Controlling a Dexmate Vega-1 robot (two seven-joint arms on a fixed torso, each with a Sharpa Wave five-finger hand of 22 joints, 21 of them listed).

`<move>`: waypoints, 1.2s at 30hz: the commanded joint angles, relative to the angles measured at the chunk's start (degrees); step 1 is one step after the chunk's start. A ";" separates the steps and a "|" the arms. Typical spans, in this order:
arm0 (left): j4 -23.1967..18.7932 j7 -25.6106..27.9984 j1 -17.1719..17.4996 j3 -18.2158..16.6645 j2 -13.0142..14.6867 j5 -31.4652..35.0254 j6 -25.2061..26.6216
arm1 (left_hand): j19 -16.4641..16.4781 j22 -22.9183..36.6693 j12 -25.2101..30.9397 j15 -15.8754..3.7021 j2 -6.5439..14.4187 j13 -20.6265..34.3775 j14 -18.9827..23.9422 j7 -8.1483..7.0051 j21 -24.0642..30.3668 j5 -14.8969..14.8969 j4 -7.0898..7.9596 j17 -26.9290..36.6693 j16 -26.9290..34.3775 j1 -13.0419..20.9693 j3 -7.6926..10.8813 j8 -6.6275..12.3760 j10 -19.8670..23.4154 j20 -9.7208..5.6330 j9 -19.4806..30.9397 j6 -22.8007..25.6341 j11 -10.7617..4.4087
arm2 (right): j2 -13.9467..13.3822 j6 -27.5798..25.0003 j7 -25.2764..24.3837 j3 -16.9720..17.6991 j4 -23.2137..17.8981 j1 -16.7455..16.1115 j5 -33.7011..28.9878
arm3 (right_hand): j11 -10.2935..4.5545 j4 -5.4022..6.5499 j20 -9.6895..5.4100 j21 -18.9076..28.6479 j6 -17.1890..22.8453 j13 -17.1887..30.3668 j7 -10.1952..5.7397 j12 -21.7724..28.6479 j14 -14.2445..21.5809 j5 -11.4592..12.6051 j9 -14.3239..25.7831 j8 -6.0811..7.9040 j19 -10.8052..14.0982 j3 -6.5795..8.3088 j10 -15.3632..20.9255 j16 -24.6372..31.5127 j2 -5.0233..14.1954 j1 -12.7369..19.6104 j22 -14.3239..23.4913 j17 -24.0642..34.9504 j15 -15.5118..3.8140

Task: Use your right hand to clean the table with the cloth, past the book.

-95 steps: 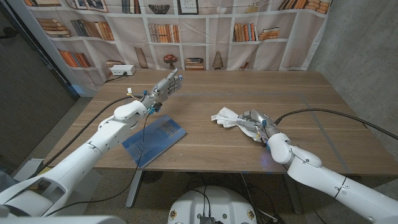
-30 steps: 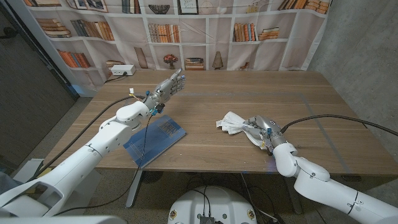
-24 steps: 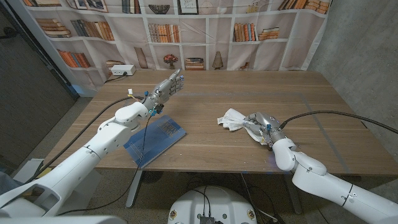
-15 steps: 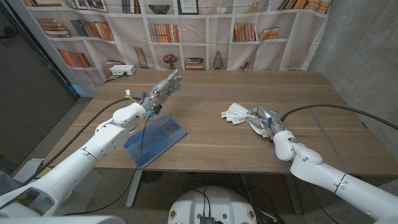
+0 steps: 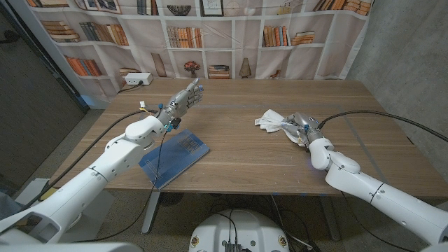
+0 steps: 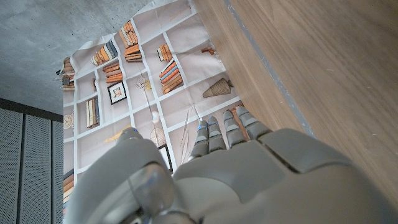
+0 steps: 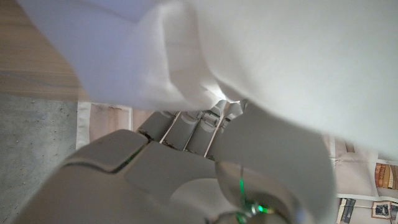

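Under the right hand (image 5: 303, 129) sits the white cloth (image 5: 273, 120), bunched up and poking out ahead of the fingers, which are clamped down on it so it drags along for wiping; the blue book (image 5: 173, 157) lies well off to that hand's left. The left hand (image 5: 178, 103) hovers just beyond the book, fingers straight and holding nothing; probably parked there to stay out of the way.

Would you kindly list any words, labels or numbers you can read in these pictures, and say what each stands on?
No text can be read.
Blue book: a pale patch on its cover, too small and blurred to read.
Printed bookshelf backdrop: book spines and a framed picture, too small to read.
White cloth: no print shows.
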 commanded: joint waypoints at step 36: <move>2.44 -2.46 -2.82 2.58 -1.82 0.76 0.35 | 0.05 0.31 -0.18 -0.19 0.26 0.20 0.42 -0.02 -0.17 -0.32 0.09 0.14 0.03 0.65 -0.24 -0.16 0.64 0.22 0.13 0.39 -0.06 | -3.86 1.29 -5.32 5.54 -13.34 -13.98 4.53 | -0.06 -0.24 -7.82 0.95 -0.07 0.24 -0.15 0.34 0.04 0.08 0.19 0.47 -0.46 0.71 0.49 0.05 0.39 -0.28 0.03 0.36 -3.03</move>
